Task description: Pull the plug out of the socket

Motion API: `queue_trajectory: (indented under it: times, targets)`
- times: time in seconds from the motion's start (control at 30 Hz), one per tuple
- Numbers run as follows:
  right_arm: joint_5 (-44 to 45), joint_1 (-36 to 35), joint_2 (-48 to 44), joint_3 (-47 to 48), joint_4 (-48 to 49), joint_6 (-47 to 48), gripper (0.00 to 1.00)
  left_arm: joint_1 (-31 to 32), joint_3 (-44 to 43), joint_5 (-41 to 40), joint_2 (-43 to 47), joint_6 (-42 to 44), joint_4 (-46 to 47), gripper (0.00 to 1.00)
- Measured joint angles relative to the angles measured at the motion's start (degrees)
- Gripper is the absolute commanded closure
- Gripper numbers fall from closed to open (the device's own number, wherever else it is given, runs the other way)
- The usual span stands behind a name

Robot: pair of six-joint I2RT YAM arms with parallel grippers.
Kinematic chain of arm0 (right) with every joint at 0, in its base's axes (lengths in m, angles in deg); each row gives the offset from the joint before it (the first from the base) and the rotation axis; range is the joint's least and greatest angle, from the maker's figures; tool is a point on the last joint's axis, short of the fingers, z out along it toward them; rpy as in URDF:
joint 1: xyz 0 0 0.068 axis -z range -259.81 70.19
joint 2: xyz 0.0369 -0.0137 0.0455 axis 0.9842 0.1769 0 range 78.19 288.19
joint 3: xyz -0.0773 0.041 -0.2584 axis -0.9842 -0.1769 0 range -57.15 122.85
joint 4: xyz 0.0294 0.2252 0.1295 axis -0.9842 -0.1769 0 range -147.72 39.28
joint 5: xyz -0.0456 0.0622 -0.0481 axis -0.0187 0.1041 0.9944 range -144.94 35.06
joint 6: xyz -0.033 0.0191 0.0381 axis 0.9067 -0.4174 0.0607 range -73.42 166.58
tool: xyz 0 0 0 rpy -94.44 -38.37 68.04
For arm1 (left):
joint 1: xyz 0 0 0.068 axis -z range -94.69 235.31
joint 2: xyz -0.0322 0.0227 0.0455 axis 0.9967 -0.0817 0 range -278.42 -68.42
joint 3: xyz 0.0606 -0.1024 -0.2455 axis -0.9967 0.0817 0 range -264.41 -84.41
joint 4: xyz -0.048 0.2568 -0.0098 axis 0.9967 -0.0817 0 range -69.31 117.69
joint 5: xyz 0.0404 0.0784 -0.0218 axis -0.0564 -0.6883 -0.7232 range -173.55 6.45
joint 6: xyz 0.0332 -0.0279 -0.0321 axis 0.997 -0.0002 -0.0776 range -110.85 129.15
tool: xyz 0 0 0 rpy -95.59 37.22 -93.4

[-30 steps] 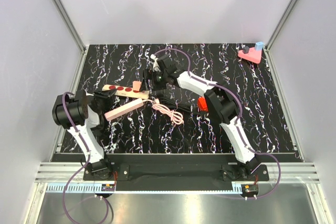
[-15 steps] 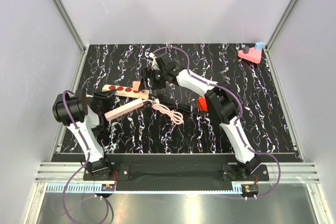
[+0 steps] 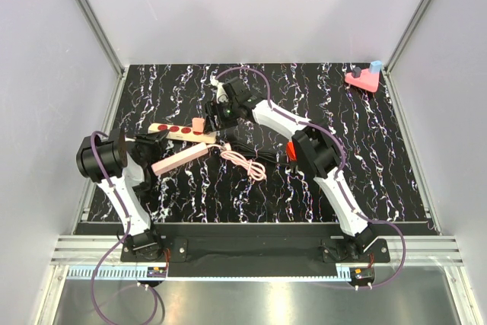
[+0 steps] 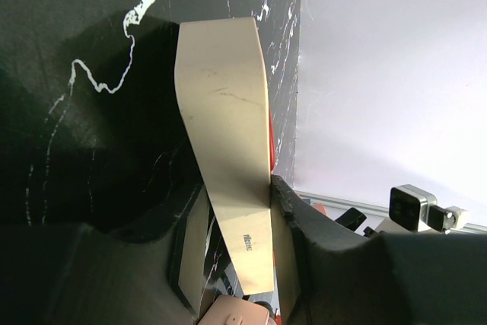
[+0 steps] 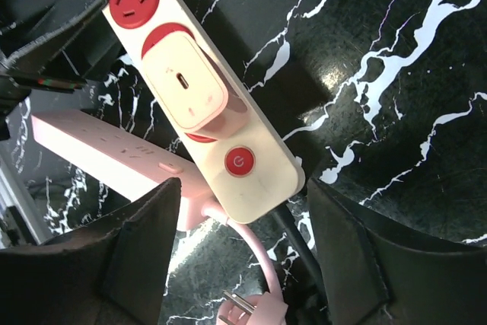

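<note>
The socket (image 3: 173,129) is a long cream bar with red outlets, lying left of centre. A pinkish-cream plug (image 3: 198,125) sits in it; in the right wrist view the plug (image 5: 185,81) stands next to the socket's red power button (image 5: 239,162). My left gripper (image 3: 151,141) is shut on the socket's left end, and the cream bar (image 4: 225,127) runs between its fingers (image 4: 293,226). My right gripper (image 3: 221,115) hovers open over the socket's button end (image 5: 255,188), its fingers (image 5: 141,241) wide apart and touching nothing.
A pink power strip (image 3: 180,159) lies just in front of the socket, its pink cable and bare plug (image 3: 251,167) coiled to the right. A black cable (image 3: 247,150) runs beside them. A red cube (image 3: 291,151) is half hidden under my right arm. A pink triangular block (image 3: 364,78) sits far right.
My right wrist has shifted slightly over the socket's right end, and the forearm now covers more of the red cube. The left arm and the socket have not moved.
</note>
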Motion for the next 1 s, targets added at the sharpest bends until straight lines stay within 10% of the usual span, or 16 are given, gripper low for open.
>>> queue_trajectory:
  times: [0.37, 0.73, 1.0]
  targets:
    - [-1.0, 0.0, 0.3, 0.0, -0.2, 1.5, 0.79, 0.0, 0.0, 0.0, 0.0, 0.0, 0.0, 0.98]
    - [-4.2, 0.0, 1.7, -0.6, 3.3, -3.0, 0.93, 0.0, 0.1, 0.0, 0.0, 0.4, 0.2, 0.92]
    - [-6.5, 0.1, 0.9, -6.2, 12.3, -8.0, 0.95, -0.3, 0.1, 0.6, 0.0, 0.4, 0.1, 0.68]
